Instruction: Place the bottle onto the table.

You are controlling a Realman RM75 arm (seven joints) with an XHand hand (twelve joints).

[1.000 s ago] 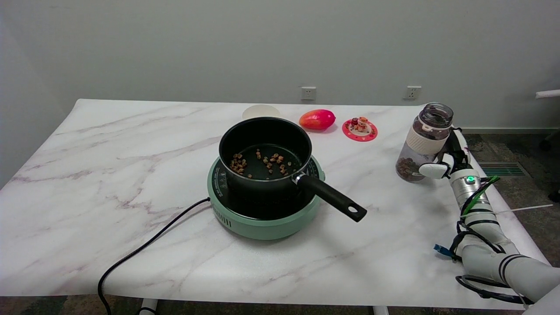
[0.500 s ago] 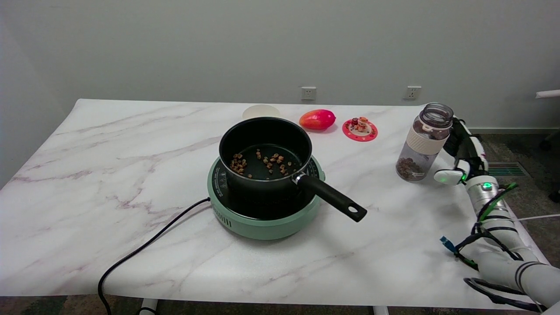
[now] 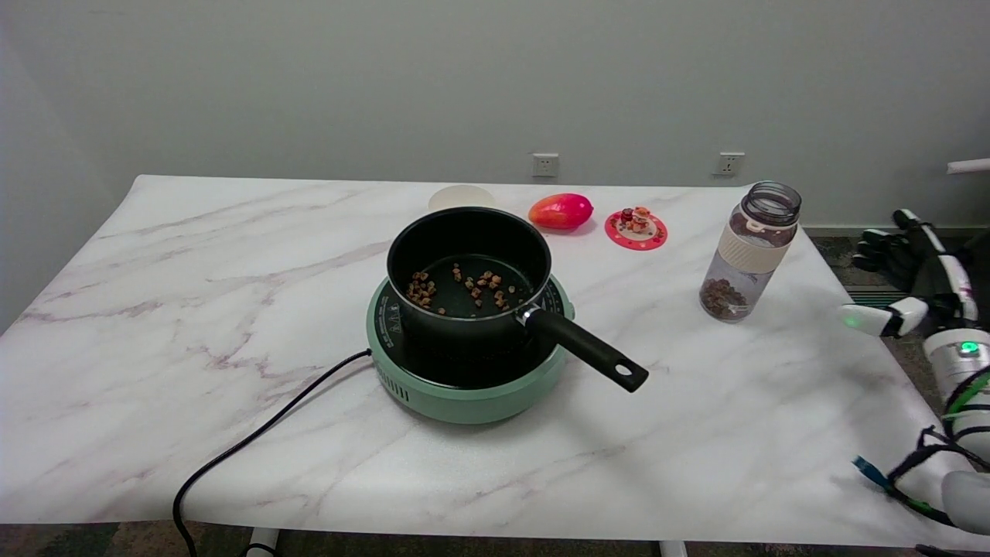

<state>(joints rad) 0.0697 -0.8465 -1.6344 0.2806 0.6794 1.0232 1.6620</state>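
Clear plastic bottle (image 3: 747, 251) stood upright on marble table (image 3: 232, 255) | we found right hand (image 3: 913, 271) released, fingers spread, well apart | placement judged complete

Bare table (image 3: 804, 371) lies between the bottle (image 3: 747, 251) and right hand (image 3: 913, 282); the pot handle (image 3: 586, 349) juts rightward.

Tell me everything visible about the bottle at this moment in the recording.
The bottle is clear, plastic by the look of it, with a cream band around its upper body and a dark, open, lidless neck. A small heap of brown bits lies at its bottom. It stands upright on the marble-patterned table, near the far right edge, right of the red coaster. Nothing touches it but the tabletop; the right hand is apart from it, past the table edge, holding nothing.
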